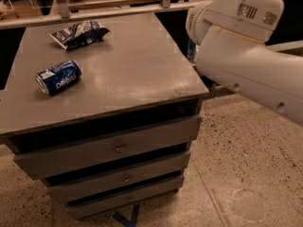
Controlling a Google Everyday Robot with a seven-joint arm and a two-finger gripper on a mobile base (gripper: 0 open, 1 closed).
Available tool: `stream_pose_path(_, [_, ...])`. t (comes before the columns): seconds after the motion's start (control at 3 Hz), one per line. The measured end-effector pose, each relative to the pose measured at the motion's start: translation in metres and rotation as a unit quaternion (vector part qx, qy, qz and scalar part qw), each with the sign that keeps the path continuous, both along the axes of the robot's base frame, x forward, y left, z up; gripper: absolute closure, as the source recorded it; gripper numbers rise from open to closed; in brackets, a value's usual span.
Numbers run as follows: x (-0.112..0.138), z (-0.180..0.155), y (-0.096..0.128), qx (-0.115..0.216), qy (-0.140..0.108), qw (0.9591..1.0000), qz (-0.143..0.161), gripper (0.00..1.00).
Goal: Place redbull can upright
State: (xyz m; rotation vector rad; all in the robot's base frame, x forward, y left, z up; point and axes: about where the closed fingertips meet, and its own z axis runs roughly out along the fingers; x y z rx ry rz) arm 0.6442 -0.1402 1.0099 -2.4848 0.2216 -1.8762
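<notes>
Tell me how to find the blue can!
Look at the grey drawer cabinet; the white robot arm is on its right, the gripper out of view. Near the top's left edge lies the blue can, on its side. It is round and smooth, unlike the crinkly bag behind it.

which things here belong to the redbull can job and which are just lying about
Job: large white robot arm, at right; its gripper is hidden from view; a sliver of the slim silver redbull can shows.
Lying about: fat blue Pepsi can on its side, crumpled dark snack bag behind it, both on the grey drawer cabinet.
</notes>
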Motion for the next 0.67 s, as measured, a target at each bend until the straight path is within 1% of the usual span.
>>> stream_pose_path(0.33, [0.008,-0.033,-0.011,0.012,0.032,0.9981,0.050,1.00])
stream_pose_path(0.67, [0.008,-0.079,0.022,0.024,0.060,0.9897,0.128,1.00])
